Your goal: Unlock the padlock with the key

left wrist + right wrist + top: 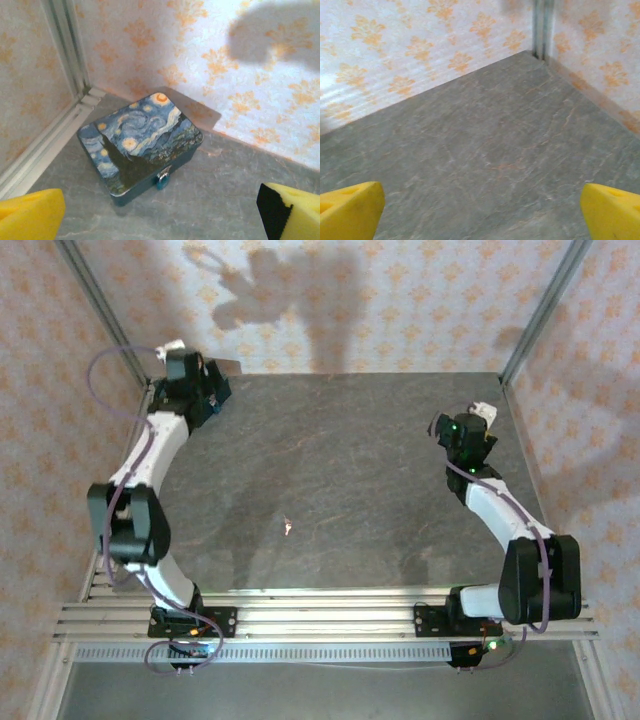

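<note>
Standing wide apart, the yellow pads point(30, 215) of the left gripper point(160, 217) are seen open with nothing between them, near the Starry-Night tin box point(142, 142) in the far left corner of the table point(350, 440). The padlock point(162, 179) is seen at the front latch of the tin box, facing the gripper. The right gripper point(480, 212) is likewise held open, empty, over bare table near the far right corner. The key point(288, 528) is seen lying at mid-table, well apart from both grippers.
</note>
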